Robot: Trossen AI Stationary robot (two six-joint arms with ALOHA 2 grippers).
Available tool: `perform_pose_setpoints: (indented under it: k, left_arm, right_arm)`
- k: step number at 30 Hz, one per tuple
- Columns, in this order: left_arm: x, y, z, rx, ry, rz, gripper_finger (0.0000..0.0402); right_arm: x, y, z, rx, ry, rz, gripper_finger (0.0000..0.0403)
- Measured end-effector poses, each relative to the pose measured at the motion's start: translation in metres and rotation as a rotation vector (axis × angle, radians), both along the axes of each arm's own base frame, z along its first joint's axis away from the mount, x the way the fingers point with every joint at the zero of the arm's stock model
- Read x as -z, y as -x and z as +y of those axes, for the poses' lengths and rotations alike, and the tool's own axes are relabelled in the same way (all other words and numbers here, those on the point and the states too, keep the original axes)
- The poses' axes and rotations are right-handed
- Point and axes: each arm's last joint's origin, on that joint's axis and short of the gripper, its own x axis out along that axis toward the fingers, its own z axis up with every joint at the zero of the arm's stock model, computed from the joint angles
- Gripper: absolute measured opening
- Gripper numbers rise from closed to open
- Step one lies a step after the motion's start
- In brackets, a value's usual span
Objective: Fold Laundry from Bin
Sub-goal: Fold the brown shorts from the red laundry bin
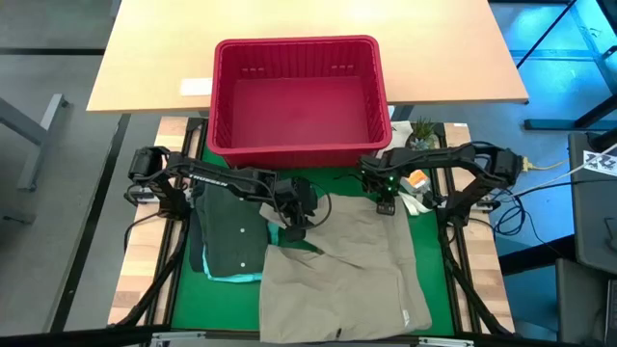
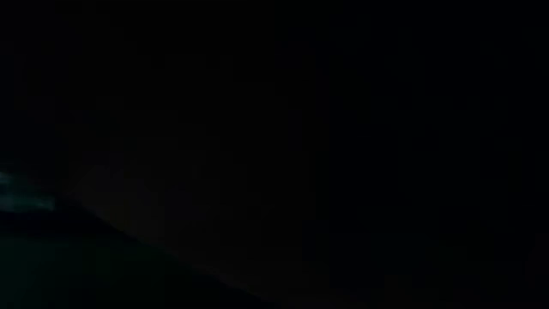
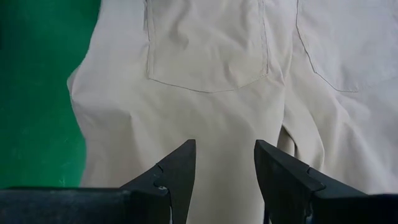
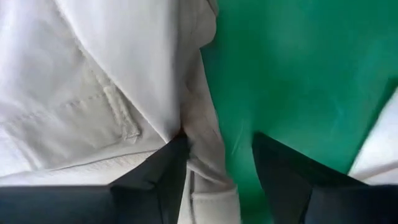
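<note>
The beige-tan garment (image 1: 337, 270) lies spread on the green mat (image 1: 188, 299), its back pockets (image 3: 208, 53) facing up. A dark olive garment (image 1: 231, 231) rests on a light teal one (image 1: 241, 277) at the left. The red bin (image 1: 217, 96) stands at the far side, and I see nothing in it. My left gripper (image 1: 294, 226) (image 3: 225, 149) hovers open over the beige garment's far left part. My right gripper (image 1: 386, 205) (image 4: 219, 146) points down, open, at the garment's far right edge. The low view is dark. My right gripper stands open over the beige garment's seamed edge next to a belt loop (image 4: 124, 118). A fold of that edge (image 4: 202, 155) lies beside one finger (image 4: 165, 171); whether they touch, I cannot tell. The cloth lies slack on the mat.
Right of the garment lie an orange object (image 1: 416, 178) and a bit of white cloth (image 1: 415, 200), with a small plant (image 1: 421, 130) beyond them. A light wooden tabletop (image 1: 145, 58) extends behind the bin. Bare green mat shows at the near left.
</note>
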Motion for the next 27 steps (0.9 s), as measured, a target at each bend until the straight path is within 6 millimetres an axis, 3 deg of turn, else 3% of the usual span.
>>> perform_pose_setpoints:
  k: [4, 11, 15, 19, 27]
  left_arm:
    - [0.0, 0.0, 0.0, 0.0, 0.0, -0.002, 0.0157]
    - [0.0, 0.0, 0.0, -0.008, -0.009, -0.004, 0.0157]
    - [0.0, 0.0, 0.002, -0.046, -0.051, -0.005, 0.0157]
    - [0.0, 0.0, 0.004, -0.079, -0.09, -0.006, 0.0157]
    - [0.0, 0.0, 0.005, -0.104, -0.117, -0.006, 0.0157]
  right_arm:
    - [0.004, -0.001, -0.001, -0.008, 0.005, 0.01, 0.0142]
    - [-0.009, -0.011, -0.005, -0.01, 0.035, -0.023, 0.0011]
    - [-0.021, -0.016, -0.007, -0.009, 0.053, -0.006, 0.0025]
    - [-0.033, -0.016, -0.011, 0.004, 0.137, 0.065, 0.0009]
    - [-0.04, -0.008, -0.015, 0.167, 0.343, 0.229, 0.0007]
